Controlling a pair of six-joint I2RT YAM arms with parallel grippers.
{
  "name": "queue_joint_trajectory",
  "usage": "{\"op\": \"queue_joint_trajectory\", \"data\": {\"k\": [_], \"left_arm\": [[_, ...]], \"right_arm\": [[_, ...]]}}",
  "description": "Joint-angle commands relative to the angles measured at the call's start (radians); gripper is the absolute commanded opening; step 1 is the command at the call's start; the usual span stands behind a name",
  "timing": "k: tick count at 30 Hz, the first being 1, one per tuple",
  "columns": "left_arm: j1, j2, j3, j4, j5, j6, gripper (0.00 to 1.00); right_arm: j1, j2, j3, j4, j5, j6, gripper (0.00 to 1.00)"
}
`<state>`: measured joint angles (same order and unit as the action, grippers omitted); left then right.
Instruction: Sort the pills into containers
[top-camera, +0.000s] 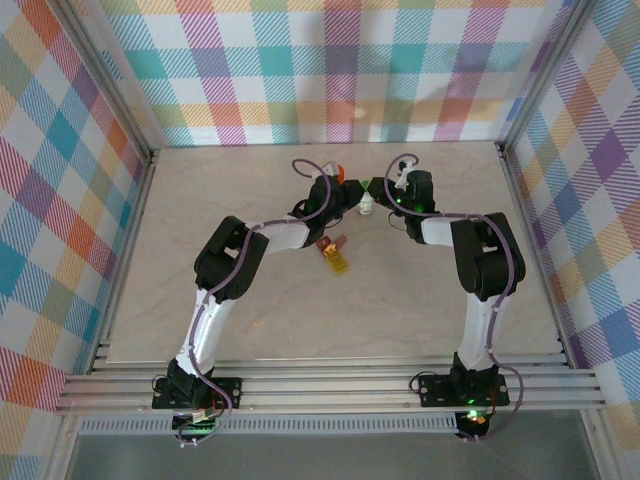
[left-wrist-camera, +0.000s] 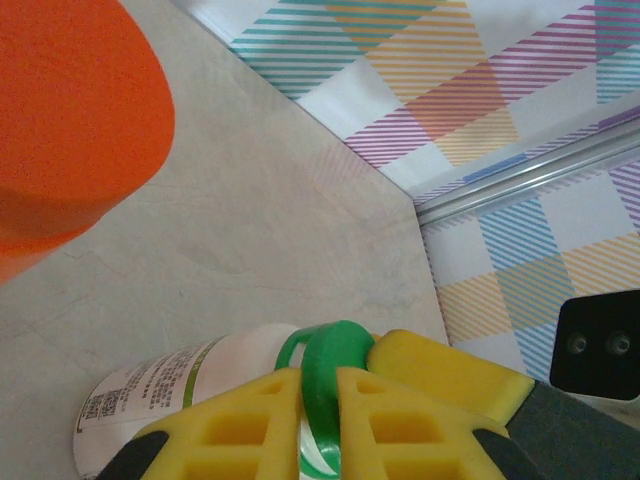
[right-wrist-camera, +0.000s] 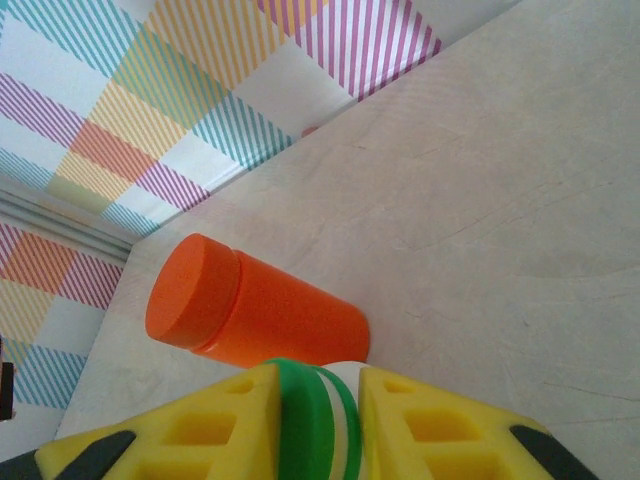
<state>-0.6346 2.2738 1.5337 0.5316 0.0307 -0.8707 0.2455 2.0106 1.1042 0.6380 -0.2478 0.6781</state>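
A white pill bottle (top-camera: 367, 207) with a green cap is held up at the back middle of the table, between both grippers. In the left wrist view my left gripper (left-wrist-camera: 320, 378) is shut on the bottle's raised green flip lid (left-wrist-camera: 338, 345), and the white labelled body (left-wrist-camera: 165, 385) runs off to the left. My right gripper (right-wrist-camera: 318, 372) is shut on the green cap ring (right-wrist-camera: 305, 420) of the same bottle. An orange bottle (right-wrist-camera: 260, 310) with its lid on stands upright just behind. The pills are too small to make out.
A small yellow container (top-camera: 339, 263) and a pinkish piece (top-camera: 328, 244) lie on the table in front of the left forearm. The checked back wall (top-camera: 340, 70) and its metal rail stand close behind the bottles. Bare tabletop (top-camera: 300, 320) stretches toward the arm bases.
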Motion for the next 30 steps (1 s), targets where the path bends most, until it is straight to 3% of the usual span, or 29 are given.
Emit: {"op": "queue_joint_trajectory", "data": {"k": [1,14,23,30], "left_arm": [[-0.041,0.113,-0.001,-0.356,0.039,0.046,0.16],[-0.008,0.048,0.249,-0.487,0.036,0.142,0.22],[0.001,0.044,0.466,-0.6,0.049,0.214,0.29],[0.004,-0.043,0.469,-0.658,0.028,0.271,0.31]], "right_arm": [[0.018,0.066,-0.022,-0.336,-0.03,0.003,0.28],[-0.045,-0.016,0.131,-0.452,-0.017,-0.021,0.32],[-0.091,-0.036,0.265,-0.56,-0.085,-0.074,0.4],[-0.093,-0.11,0.329,-0.689,-0.111,-0.19,0.49]]}}
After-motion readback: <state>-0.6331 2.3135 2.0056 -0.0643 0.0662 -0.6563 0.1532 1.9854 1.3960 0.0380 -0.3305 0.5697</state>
